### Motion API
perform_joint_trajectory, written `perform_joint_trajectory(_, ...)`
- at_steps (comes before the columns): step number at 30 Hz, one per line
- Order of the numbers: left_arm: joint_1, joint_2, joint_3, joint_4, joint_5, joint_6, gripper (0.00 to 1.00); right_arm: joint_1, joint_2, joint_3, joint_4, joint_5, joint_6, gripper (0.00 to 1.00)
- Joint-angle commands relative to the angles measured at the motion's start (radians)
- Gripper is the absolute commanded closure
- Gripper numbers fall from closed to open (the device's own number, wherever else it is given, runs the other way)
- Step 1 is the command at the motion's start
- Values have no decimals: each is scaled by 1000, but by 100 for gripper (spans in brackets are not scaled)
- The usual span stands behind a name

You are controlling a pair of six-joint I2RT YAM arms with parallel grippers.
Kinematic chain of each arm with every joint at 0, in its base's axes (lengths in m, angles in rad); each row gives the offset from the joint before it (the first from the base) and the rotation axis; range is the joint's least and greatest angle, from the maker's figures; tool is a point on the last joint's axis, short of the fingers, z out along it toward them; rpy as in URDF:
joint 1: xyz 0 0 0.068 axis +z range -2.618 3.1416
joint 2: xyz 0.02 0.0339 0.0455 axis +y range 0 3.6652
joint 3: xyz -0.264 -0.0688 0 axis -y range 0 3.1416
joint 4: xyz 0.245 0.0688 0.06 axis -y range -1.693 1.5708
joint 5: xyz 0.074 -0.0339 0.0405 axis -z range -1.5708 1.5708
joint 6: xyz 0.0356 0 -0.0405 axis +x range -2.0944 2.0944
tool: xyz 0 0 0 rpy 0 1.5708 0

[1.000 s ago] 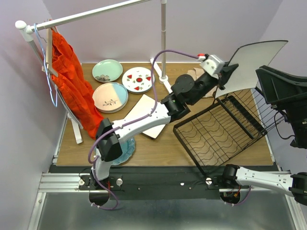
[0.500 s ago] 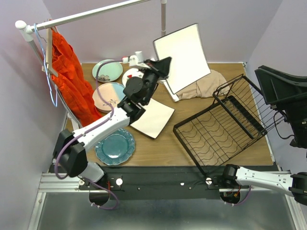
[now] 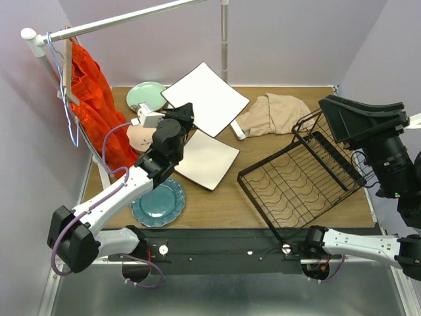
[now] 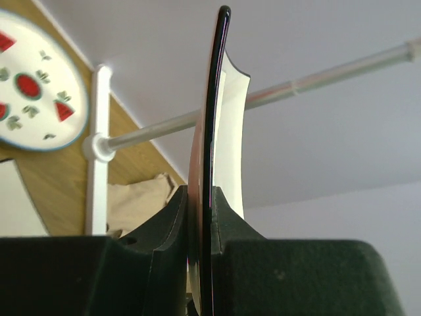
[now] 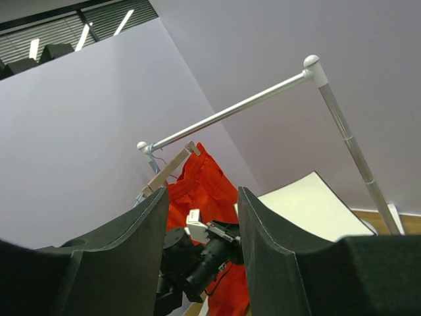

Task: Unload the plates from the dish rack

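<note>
Square white plate (image 3: 205,99) now farther left, pinched by left end effector (image 4: 199,201); right end effector (image 5: 202,201) spread.

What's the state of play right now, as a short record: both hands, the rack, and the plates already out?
left hand: shut on white square plate, held tilted in the air
right hand: open, nothing in it
dish rack: no plates visible in it
already out: pale green plate, teal scalloped plate, second square plate, red-spotted plate
</note>
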Motion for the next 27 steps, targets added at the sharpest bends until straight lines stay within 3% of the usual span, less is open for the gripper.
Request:
perform_joint_trajectory(1, 21, 6, 40, -87, -65, -311, 100, -2, -12, -31, 12, 24, 32, 45)
perform_joint_trajectory(4, 21, 19, 28, -176, -61, -399, 100, -2, -15, -47, 12, 26, 38, 45)
perform_joint_trajectory(13, 21, 45, -103, -187, -48, -557, 100, -1, -53, -100, 12, 44, 47, 45)
perform_joint_trajectory(27, 13, 46, -258, -49, -76, -594, 100, -1, -95, -134, 15, 50, 68, 45)
